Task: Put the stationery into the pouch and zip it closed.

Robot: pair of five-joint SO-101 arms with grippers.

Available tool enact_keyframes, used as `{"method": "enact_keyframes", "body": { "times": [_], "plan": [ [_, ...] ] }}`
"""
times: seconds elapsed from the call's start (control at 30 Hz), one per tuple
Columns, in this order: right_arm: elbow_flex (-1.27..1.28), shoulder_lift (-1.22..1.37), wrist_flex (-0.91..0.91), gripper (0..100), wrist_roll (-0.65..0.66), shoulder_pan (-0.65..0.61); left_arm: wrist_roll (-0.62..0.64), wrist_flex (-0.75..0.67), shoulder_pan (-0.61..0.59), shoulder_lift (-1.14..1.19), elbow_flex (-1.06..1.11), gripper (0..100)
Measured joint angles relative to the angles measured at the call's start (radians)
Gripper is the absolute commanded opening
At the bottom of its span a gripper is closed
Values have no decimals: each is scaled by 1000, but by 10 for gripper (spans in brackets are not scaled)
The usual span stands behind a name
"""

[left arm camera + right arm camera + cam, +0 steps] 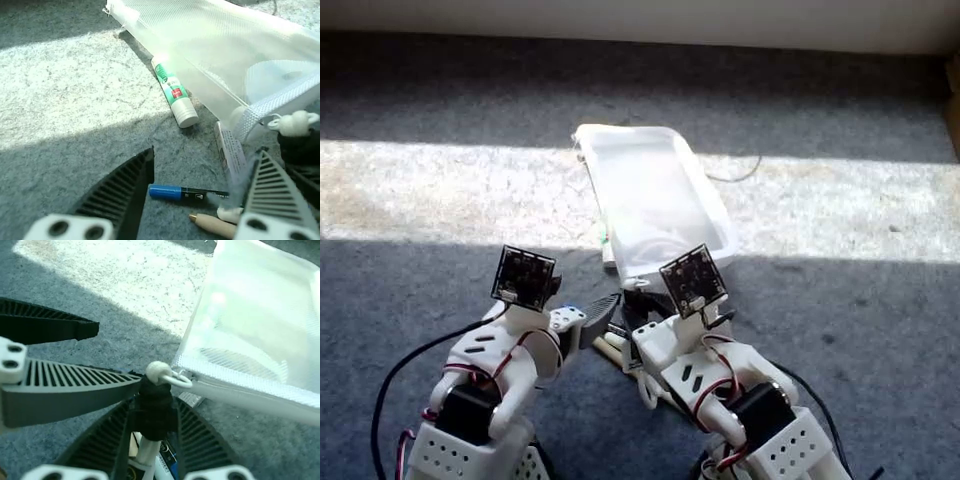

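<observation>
The translucent white pouch (pixel 655 195) (pixel 225 45) (pixel 255 315) lies flat on the carpet beyond both arms. My right gripper (pixel 155 402) (pixel 638 298) is shut on the black zip pull (pixel 155 407) at the pouch's near corner, with its white bead (pixel 159 372) (pixel 296 121) showing above the jaws. My left gripper (pixel 206 152) (pixel 605 315) hangs open just beside it, over loose stationery: a blue-capped pen (pixel 185 192), a beige pencil (pixel 212 225) and a white stick (pixel 229 150). A green-and-white glue stick (pixel 174 90) lies against the pouch's long edge.
Grey carpet (pixel 440 200) spreads on all sides, with a sunlit band across the middle. A thin cable (pixel 735 175) lies right of the pouch. A pale wall edge (pixel 640 20) runs along the back.
</observation>
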Motion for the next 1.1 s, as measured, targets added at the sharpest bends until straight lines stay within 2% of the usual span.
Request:
{"method": "enact_keyframes", "body": {
  "times": [0.17, 0.7, 0.97, 1.1],
  "plan": [
    [0, 0, 0, 5, -3, -61, 0, -64, 2, 0, 34, 295],
    [0, 0, 0, 5, -3, -72, 0, -86, 0, 0, 60, 294],
    [0, 0, 2, 5, -3, -74, -3, -209, 3, 0, 137, 229],
    [0, -2, 6, 5, -3, -74, -51, -252, 11, 2, 140, 224]
  ]
}}
